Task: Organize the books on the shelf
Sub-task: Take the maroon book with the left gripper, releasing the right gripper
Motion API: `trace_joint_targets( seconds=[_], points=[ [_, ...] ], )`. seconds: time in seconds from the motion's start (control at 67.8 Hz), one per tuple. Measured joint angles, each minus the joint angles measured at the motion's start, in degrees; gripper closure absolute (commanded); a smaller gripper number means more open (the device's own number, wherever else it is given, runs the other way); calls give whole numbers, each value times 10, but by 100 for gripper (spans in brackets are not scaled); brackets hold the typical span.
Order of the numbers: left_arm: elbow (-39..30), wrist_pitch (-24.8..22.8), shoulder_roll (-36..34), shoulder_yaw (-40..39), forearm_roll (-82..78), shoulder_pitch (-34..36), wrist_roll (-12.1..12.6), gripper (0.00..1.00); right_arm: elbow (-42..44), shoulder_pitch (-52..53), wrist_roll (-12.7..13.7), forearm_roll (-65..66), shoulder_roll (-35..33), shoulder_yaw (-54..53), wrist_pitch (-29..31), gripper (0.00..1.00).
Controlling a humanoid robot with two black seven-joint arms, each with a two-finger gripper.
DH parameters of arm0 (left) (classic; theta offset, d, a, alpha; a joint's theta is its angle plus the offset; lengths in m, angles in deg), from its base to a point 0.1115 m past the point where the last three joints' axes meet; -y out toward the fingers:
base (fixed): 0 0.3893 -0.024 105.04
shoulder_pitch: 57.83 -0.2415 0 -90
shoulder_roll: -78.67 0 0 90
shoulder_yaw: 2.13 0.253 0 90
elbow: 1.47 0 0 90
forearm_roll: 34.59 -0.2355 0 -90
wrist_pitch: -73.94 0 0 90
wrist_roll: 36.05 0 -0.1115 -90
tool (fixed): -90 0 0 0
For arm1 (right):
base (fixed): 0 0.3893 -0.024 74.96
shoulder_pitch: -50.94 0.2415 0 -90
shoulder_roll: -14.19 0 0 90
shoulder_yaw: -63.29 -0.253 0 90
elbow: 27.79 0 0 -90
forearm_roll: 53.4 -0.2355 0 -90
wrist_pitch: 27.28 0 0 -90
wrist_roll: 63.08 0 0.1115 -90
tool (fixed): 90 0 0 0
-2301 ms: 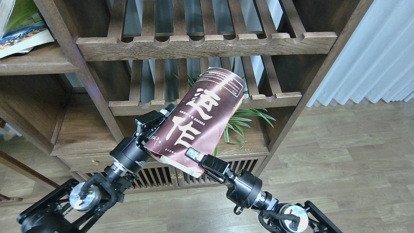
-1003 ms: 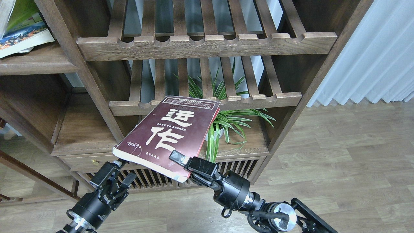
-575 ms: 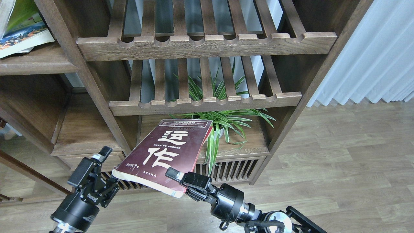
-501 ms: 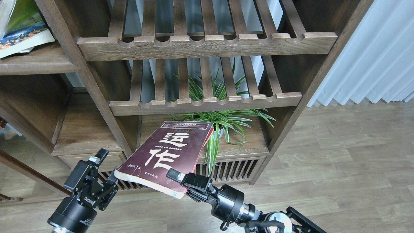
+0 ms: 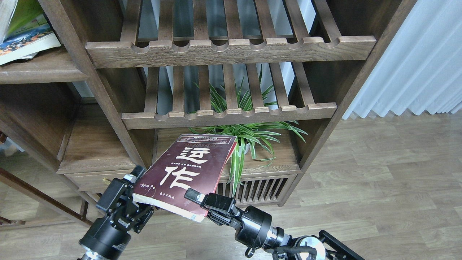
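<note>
Upper left, two books lie on the shelf. Centre, two slatted racks cross the bookcase; a potted plant stands behind the maroon book. Left pincer sits at the book's lower left corner, fingers spread, contact unclear. Right pincer is clamped on the book's near edge, holding it tilted in the air before the plant.

The two books at the far left were cut off by the picture's edge, so only their corners showed. The plant's pot hid behind the maroon book and the leaves. The right gripper's lower finger was under that book. The left gripper's fingers were half hidden at the book's near left corner.
</note>
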Motion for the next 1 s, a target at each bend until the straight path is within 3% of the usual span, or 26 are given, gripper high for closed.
trace_joint_targets(
  seconds=[0.059,0.103,0.147,0.162,0.251,0.265,0.339,0.516,0.723,0.796,0.841,0.944,0.959,1.003],
  points=[
    [7,0,4,1,0,7,0,9,0,0,0,0,0,0,0,96],
    [11,0,6,2,0,13,-1,18,-1,0,0,0,0,0,0,96],
    [13,0,7,3,0,19,-3,34,-2,-1,0,1,0,1,0,96],
    [14,0,8,3,0,20,-4,44,-2,-1,0,1,0,1,0,96],
    [17,0,9,4,1,27,-5,64,-3,-1,0,1,0,1,0,96],
    [18,0,10,4,2,28,-6,78,-3,-1,0,1,0,1,0,96],
    [19,0,15,4,4,35,-11,96,-4,-1,0,1,0,2,0,96],
    [19,0,21,-2,4,56,-13,100,-5,-1,0,1,0,8,0,96],
    [19,0,15,-6,-10,67,4,100,-5,-1,1,1,0,9,0,94],
    [19,0,9,-8,-13,66,8,100,-5,-1,1,2,0,10,0,76],
    [18,0,3,-10,-14,65,11,100,-5,-1,1,4,0,10,0,54],
    [16,0,-13,-20,-14,64,13,100,-1,0,1,16,0,9,0,26],
    [16,0,-15,-23,-14,63,13,100,0,0,1,20,0,9,0,10],
    [14,0,-26,-35,-14,63,13,100,4,0,1,44,0,7,0,2]
  ],
)
